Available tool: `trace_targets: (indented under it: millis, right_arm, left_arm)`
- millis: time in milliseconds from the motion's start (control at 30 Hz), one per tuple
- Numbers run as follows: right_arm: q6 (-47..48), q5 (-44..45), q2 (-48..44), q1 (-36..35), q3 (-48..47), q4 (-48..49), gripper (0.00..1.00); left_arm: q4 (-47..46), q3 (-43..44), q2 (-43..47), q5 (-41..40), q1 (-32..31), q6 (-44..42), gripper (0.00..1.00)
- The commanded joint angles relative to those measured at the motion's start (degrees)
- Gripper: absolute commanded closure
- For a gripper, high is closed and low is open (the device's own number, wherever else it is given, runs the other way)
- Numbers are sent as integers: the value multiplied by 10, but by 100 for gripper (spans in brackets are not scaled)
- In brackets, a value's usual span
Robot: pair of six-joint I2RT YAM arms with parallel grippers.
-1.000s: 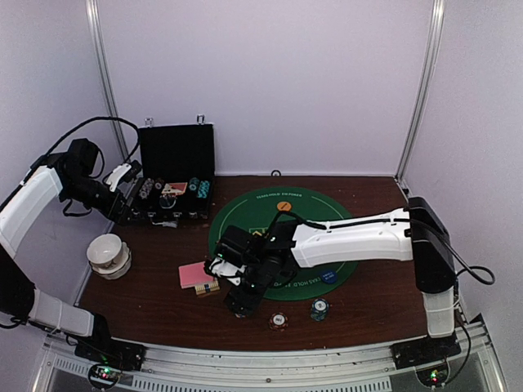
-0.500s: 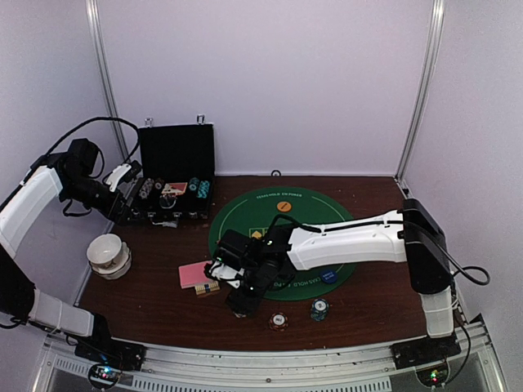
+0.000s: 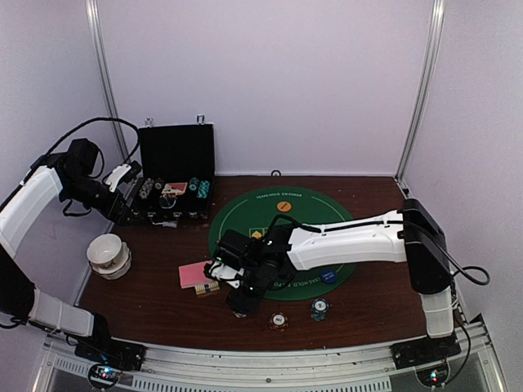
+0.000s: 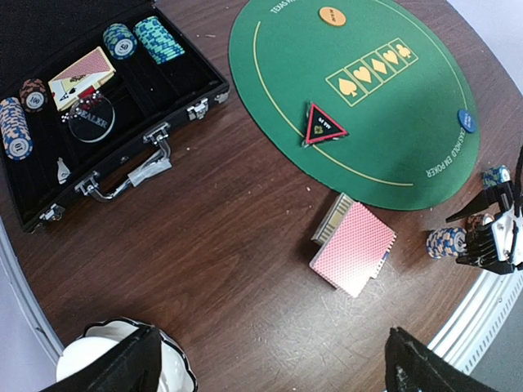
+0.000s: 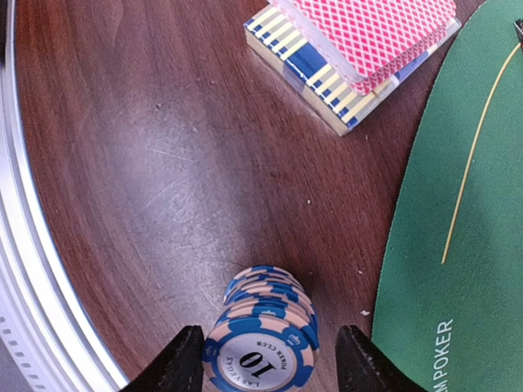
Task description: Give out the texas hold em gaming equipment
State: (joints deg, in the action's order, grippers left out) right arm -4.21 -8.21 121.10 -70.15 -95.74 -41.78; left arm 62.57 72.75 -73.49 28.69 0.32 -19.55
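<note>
The right gripper (image 5: 270, 363) stood astride one chip stack (image 5: 263, 322) on the brown wooden table (image 5: 122, 163).
Its jaws were apart, one at each side of the round pink-and-blue stack. Only the right wrist view showed the "10" printed on top. Beyond lay one pink-backed deck (image 5: 364, 33), beside the green felt mat (image 5: 466, 245). The left gripper (image 4: 274, 371) was spread wide.
</note>
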Motion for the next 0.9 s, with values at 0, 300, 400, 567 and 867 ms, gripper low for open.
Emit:
trace_targets:
  millis: [0,300,400,567,867]
  right_arm:
    - [8,-6,4,-3,-5,5,42]
    - [9,-17,12,-3,-7,1,43]
    - [10,-21,15,-3,-9,0,44]
    - [12,-18,9,-3,-6,5,52]
    - [18,-9,-4,-5,-11,2,71]
  left_arm:
    - [-17,14,15,-2,-1,3,2]
    - [-17,17,13,-3,-1,2,3]
    - [-17,19,12,-4,-1,1,2]
    - [-17,18,12,-5,-1,1,2]
    - [-17,18,11,-7,-1,1,2]
